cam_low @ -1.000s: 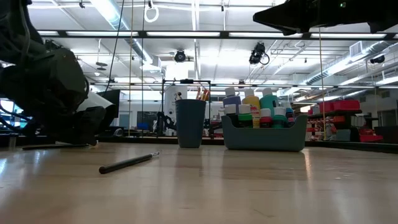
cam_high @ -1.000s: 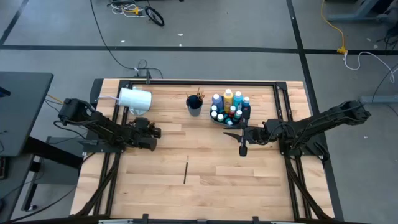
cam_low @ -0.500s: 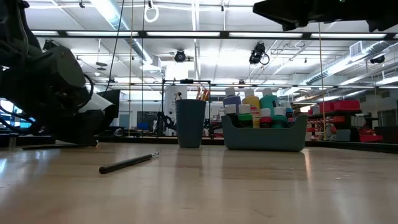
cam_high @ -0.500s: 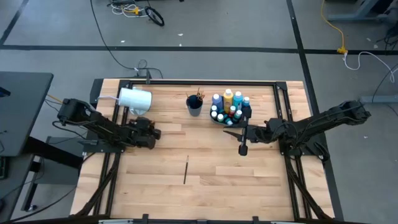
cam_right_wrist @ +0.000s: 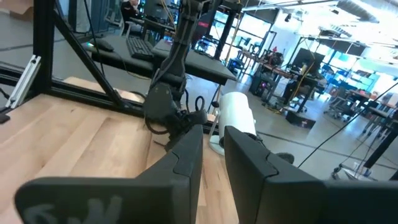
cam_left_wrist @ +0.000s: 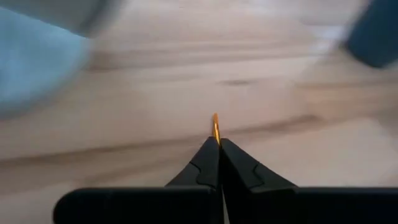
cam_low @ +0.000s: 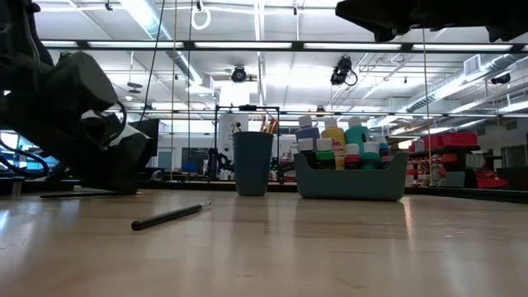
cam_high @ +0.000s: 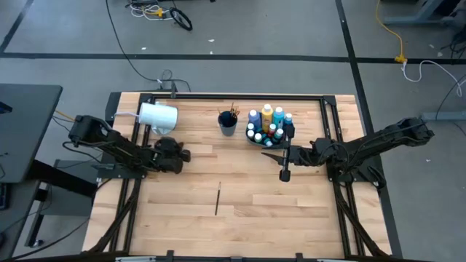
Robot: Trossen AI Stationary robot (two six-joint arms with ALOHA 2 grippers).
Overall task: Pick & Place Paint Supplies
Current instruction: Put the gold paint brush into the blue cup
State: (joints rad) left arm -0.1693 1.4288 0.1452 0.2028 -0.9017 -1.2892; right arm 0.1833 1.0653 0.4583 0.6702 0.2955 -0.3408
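My left gripper is low over the table's left side, near the white cylinder, and shut on a thin orange-tipped paintbrush. In the low view a thin dark shaft lies on the table under that hand. My right gripper hangs level and high beside the tray of white-capped paint bottles, its fingers slightly apart with nothing between them. A dark paintbrush lies flat mid-table. A dark cup holds upright brushes. My left gripper pinches the paintbrush between its two fingers. Only the brush's orange end shows, sticking out just past the fingertips. The fingers slant down toward the table. The fingers hide the rest of the contact. I cannot tell whether the brush is lifted.
The tray and the cup stand at the far middle of the table. The white cylinder lies on its side at the far left. A black frame runs round the table. Bare wood spreads across the near half.
My left gripper has stayed in place, tipped at the wrist and drawn its fingers shut. The dark brush mid-table, the cup and the tray have not moved.
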